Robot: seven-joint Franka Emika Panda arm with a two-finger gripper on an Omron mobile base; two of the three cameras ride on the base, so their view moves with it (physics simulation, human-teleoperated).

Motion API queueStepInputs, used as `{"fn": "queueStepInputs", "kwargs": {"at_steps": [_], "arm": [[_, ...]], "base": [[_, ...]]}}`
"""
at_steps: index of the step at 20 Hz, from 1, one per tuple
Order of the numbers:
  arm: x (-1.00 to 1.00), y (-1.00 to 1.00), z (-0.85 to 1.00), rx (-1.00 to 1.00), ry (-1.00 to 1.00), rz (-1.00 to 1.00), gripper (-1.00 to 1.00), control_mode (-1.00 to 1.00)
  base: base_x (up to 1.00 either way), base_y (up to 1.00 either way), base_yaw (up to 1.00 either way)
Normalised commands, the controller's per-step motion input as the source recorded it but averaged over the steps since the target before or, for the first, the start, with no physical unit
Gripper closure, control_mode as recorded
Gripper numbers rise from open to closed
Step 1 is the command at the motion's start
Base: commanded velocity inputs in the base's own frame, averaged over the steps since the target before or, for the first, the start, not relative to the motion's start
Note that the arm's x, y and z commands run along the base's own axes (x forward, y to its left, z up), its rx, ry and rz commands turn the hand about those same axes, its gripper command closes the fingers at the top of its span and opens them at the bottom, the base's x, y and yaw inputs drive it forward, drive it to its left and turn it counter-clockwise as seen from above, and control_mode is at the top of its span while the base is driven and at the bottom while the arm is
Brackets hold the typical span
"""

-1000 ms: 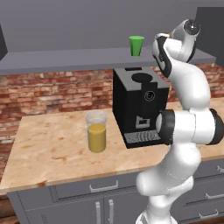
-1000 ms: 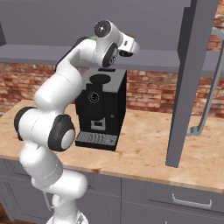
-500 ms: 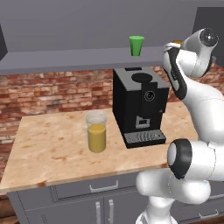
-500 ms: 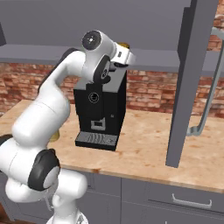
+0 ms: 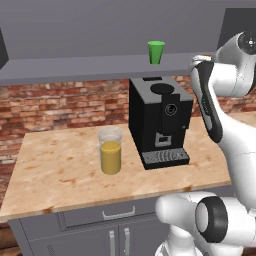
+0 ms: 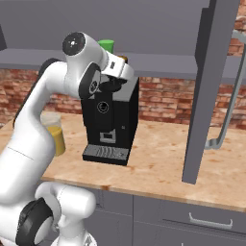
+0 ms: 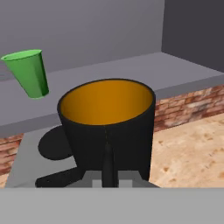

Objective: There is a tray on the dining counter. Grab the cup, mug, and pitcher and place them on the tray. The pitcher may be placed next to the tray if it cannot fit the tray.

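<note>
Brick wall behind a wood tabletop [image 5: 60,175] with a black coffee machine [image 5: 157,125]. The tool [image 7: 107,168] is pinched narrow on the mug [image 7: 107,122], held high beside the machine. A fast swing could knock the shelf's cup [image 5: 156,52] or the pitcher [image 5: 110,150].
</note>
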Motion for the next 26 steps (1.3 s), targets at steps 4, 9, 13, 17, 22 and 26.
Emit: {"fn": "queueStepInputs", "kwargs": {"at_steps": [4, 9, 13, 17, 22, 26], "arm": [[-0.68, 0.51, 0.0, 0.0, 0.0, 0.01, 1.0, -1.0], [-0.44, 0.44, 0.0, 0.0, 0.02, 0.03, 1.0, -1.0], [-0.29, 0.15, 0.0, 0.0, 0.02, 0.05, 1.0, -1.0], [-0.37, 0.1, 0.0, 0.0, 0.01, 0.08, 1.0, -1.0], [-0.55, 0.24, -0.02, 0.0, 0.01, 0.12, 1.0, -1.0], [-0.61, 0.29, -0.01, 0.0, 0.03, 0.11, 1.0, -1.0]], "base": [[0.0, 0.0, 0.0], [0.0, 0.0, 0.0], [0.0, 0.0, 0.0], [0.0, 0.0, 0.0], [0.0, 0.0, 0.0], [0.0, 0.0, 0.0]]}}
